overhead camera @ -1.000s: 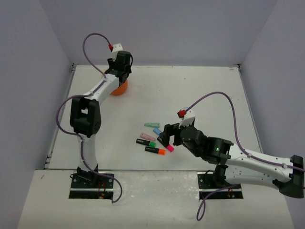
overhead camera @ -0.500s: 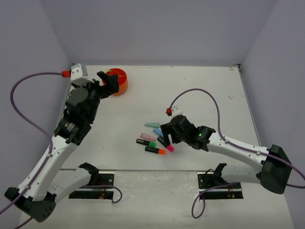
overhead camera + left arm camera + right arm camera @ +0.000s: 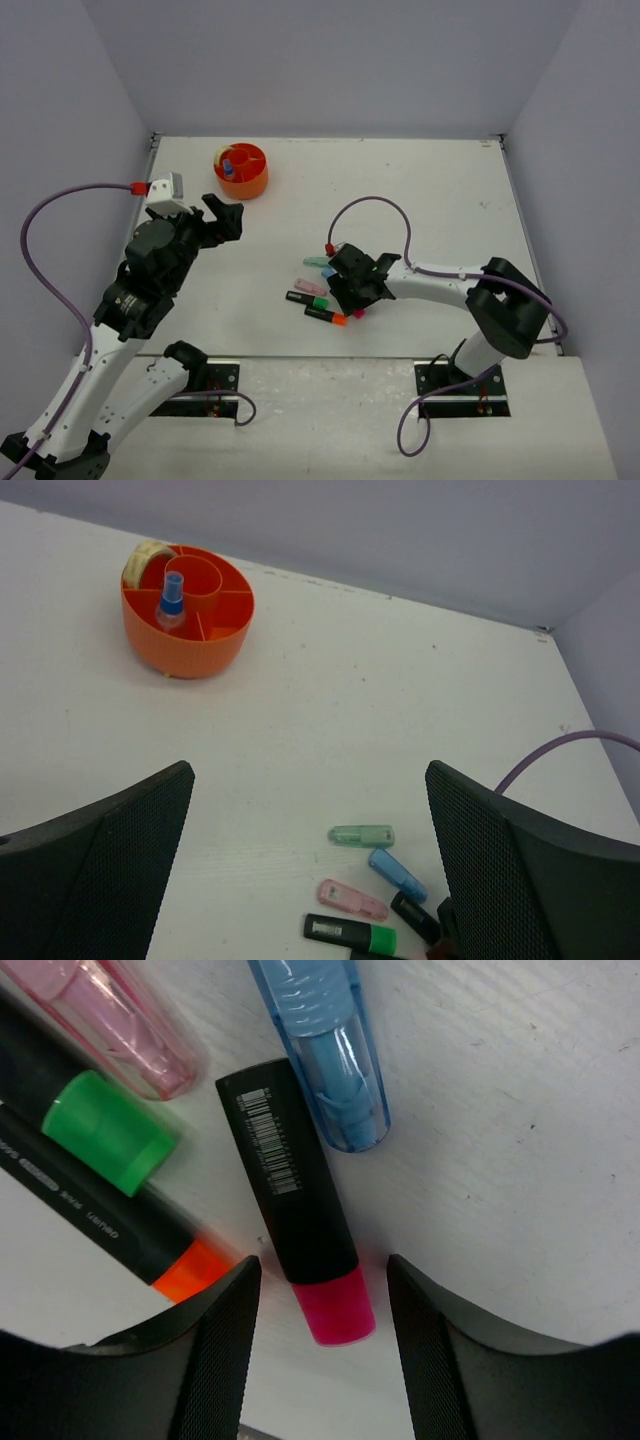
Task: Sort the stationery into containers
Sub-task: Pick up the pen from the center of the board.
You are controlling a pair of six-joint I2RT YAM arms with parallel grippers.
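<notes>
The right arm's jaws stand half spread, one on each side of the pink-ended highlighter (image 3: 298, 1195). The right wrist view shows a sliver of white desk (image 3: 400, 180) between each finger (image 3: 215, 1345) and the pink tip, so nothing is pinched.

The highlighter is a short black barrel of smooth plastic, probably light and stiff. Being round and slick, it could roll or slip. A hold across the black barrel looks safer than one on the tapering pink end.

Neighbours crowd it:
- The orange-ended highlighter (image 3: 120, 1230) lies just beside one finger.
- The green-ended highlighter (image 3: 80, 1120) and a pastel pink piece (image 3: 110, 1020) lie beyond that.
- A pastel blue piece (image 3: 325, 1050) lies alongside the barrel.
- A mint piece (image 3: 361, 835) sits a little farther out.

This cluster lies mid-desk, towards the near edge.

The left arm's jaws are spread wide and hold nothing, hanging above the desk's left side. The orange organiser (image 3: 245, 185) sits near the far left corner. It holds a blue-capped bottle (image 3: 172, 598) and a beige roll of tape (image 3: 145, 555).
</notes>
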